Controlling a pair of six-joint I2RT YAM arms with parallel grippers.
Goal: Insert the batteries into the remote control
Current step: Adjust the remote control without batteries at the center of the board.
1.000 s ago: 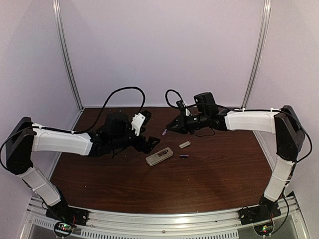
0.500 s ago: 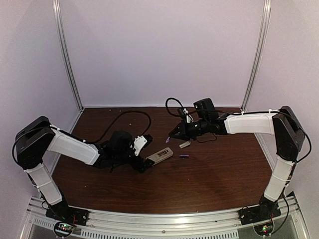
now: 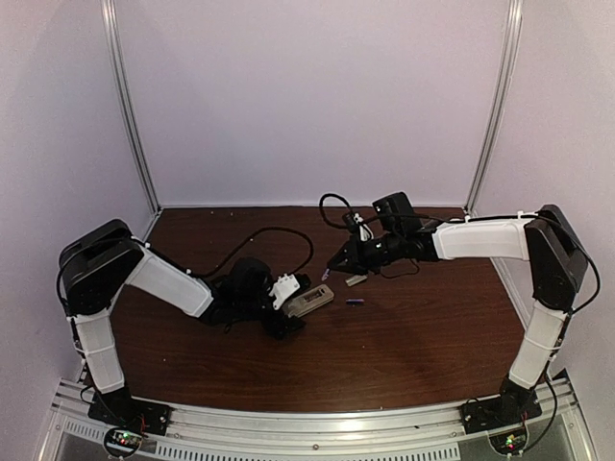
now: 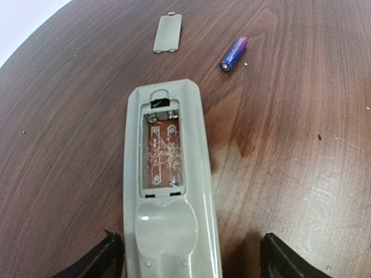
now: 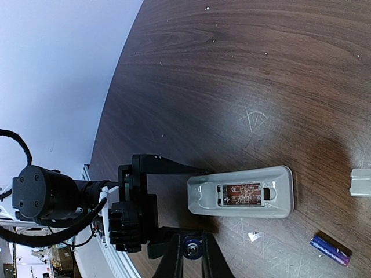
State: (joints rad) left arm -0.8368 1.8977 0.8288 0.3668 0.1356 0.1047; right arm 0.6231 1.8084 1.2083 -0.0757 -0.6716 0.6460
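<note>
Brown wood grain runs across the desk [image 3: 413, 346], which carries all the loose parts. The left hand [image 4: 191, 258] sits low over it and stands wide, one black finger on each side of the near end of the remote control [image 4: 168, 174]. The finger on the left is just beside the casing's edge and the one on the right stands apart from it, so nothing is gripped. The right hand [image 5: 191, 255] is narrow, pinched on the held battery [image 5: 191, 249], whose round end shows between the two fingers. This hand is just past the remote's far end in the overhead view. The remote control lies flat, grey-beige back up, and runs straight out from the left hand. Its compartment is uncovered, with a brown board and silvery contacts showing inside. Seen from the right hand, the remote lies crosswise on the desk beyond the fingertips. The battery cover [image 4: 168, 33], a small flat grey-beige piece, lies past the remote's far end, slightly left of the left hand's line. The loose battery [image 4: 233, 53], purplish-blue with a pale end, lies past that same end to the right, near the cover and apart from the remote.
</note>
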